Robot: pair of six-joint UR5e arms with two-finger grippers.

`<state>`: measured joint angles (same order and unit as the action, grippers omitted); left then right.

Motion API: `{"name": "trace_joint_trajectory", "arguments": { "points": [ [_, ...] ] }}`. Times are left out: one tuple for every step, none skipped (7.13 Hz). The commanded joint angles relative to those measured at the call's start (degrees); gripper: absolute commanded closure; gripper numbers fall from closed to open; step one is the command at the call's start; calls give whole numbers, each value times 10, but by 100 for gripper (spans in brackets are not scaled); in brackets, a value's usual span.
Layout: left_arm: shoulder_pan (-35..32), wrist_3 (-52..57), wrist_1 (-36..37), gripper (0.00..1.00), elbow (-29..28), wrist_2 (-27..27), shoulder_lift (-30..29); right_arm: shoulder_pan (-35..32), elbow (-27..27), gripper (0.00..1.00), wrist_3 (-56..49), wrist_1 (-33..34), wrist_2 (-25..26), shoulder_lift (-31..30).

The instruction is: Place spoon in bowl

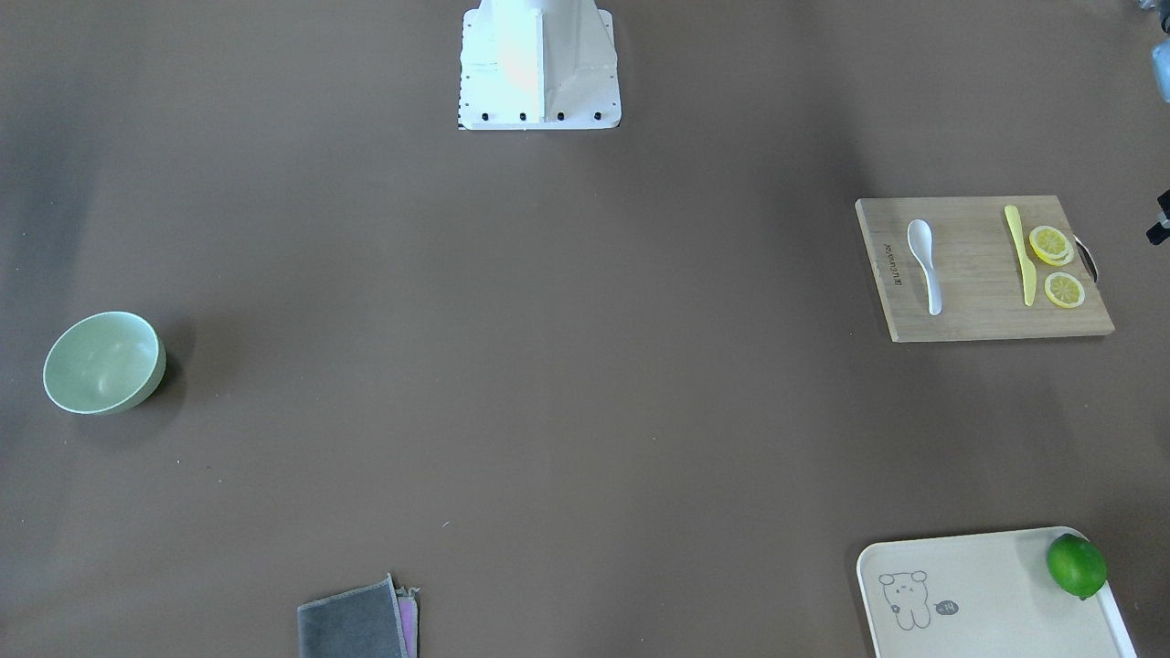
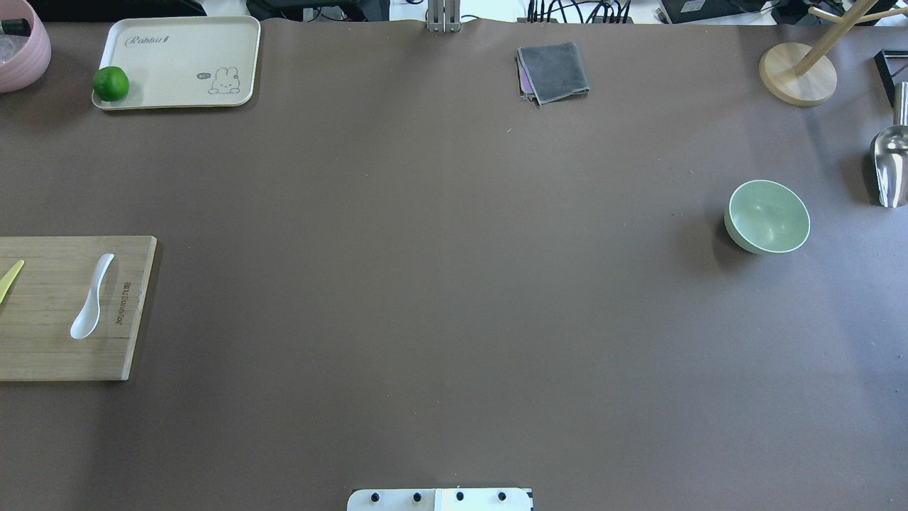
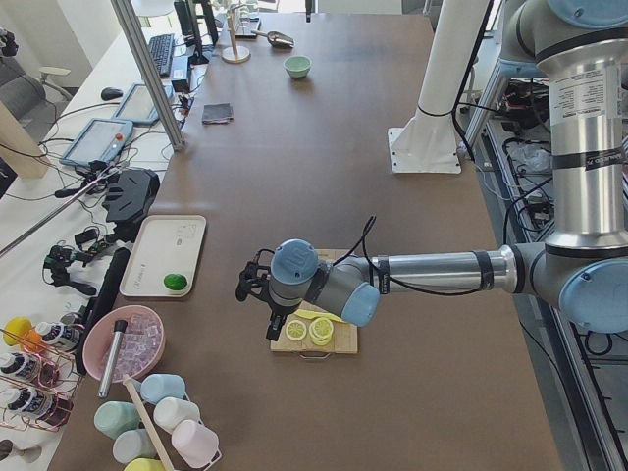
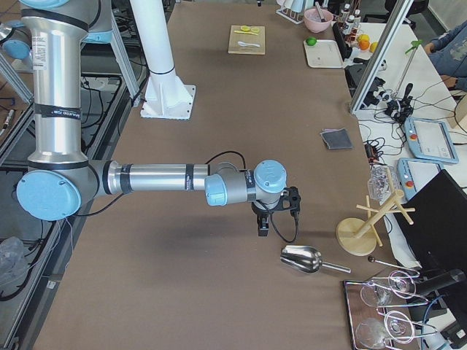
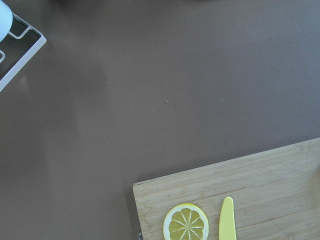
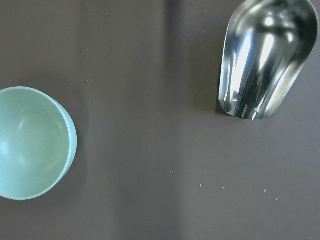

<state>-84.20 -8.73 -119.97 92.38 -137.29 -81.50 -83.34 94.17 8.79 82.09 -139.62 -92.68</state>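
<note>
jaws' state can't be told, spoon [image 1: 925, 262] on board [image 1: 973, 315] by left, bowl [image 1: 103, 362] by right

Glossy white spoon [image 1: 925, 262], smooth matt mint bowl [image 1: 101, 361], bare grained wood board [image 1: 978, 274], yellow plastic-looking knife [image 1: 1021, 254], mirror-polished metal scoop [image 6: 262, 55], soft grey cloth [image 2: 553, 71], matt cream tray [image 2: 177, 64], matt brown desk [image 1: 585, 366], lightly specked.

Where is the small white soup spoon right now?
In the overhead view the small white soup spoon lies on the wooden cutting board at the table's left edge, beside the slim yellow knife, far across from the mint-green bowl.
</note>
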Motion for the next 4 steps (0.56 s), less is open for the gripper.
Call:
{"name": "trace_joint_trajectory", "arguments": {
  "points": [
    [0, 1, 0, 2, 2, 0, -1, 0, -5, 0, 0, 0, 0, 2],
    [1, 2, -2, 2, 3, 0, -1, -1, -3, 0, 0, -9, 0, 1],
    [0, -2, -4, 2, 3, -1, 0, 0, -6, 0, 0, -31, -1, -1],
    [0, -3, -6, 2, 6, -1, 0, 0, -12, 0, 0, -48, -3, -1]
  ]
}}
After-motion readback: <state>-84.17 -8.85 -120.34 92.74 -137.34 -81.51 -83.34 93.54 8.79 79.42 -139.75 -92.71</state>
